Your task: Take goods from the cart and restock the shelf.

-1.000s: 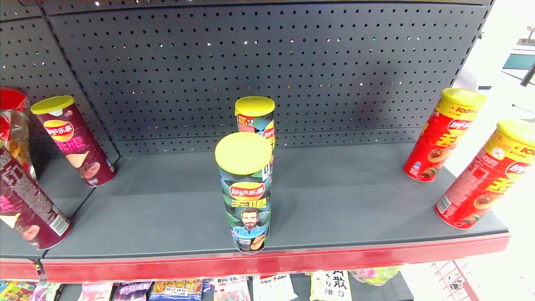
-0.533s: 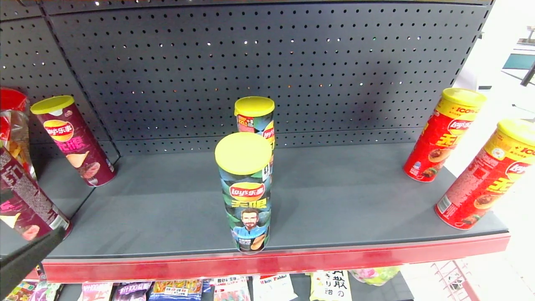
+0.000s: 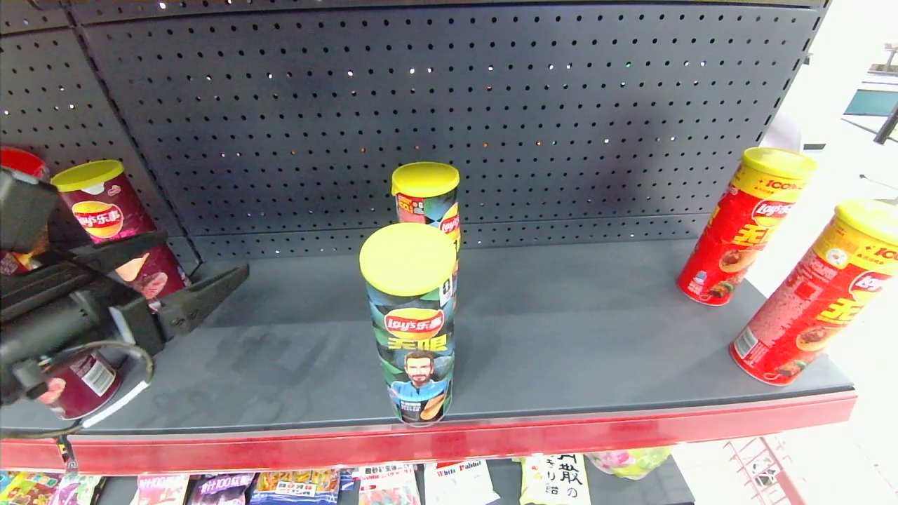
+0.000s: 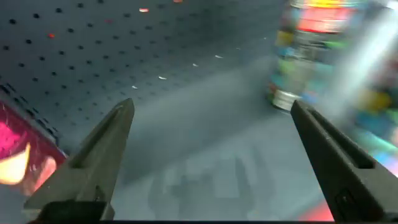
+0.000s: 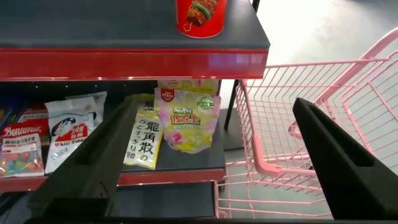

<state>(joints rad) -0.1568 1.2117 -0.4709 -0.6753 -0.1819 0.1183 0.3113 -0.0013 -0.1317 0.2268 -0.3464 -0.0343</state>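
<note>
Print everywhere tbh: logo badges and big characters on the dark chip can [image 3: 414, 337], the red cans [image 3: 740, 231] and the maroon can [image 3: 102, 210], plus lettering on the snack bags [image 5: 186, 115] below.

dark pegboard wall [image 3: 491, 105] backs the grey, red-edged shelf [image 3: 596, 337] — pale, bright floor [image 3: 859, 456] to the right.

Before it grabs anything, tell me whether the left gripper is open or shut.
Open: the left gripper is spread wide, with bare shelf between its tips.
</note>
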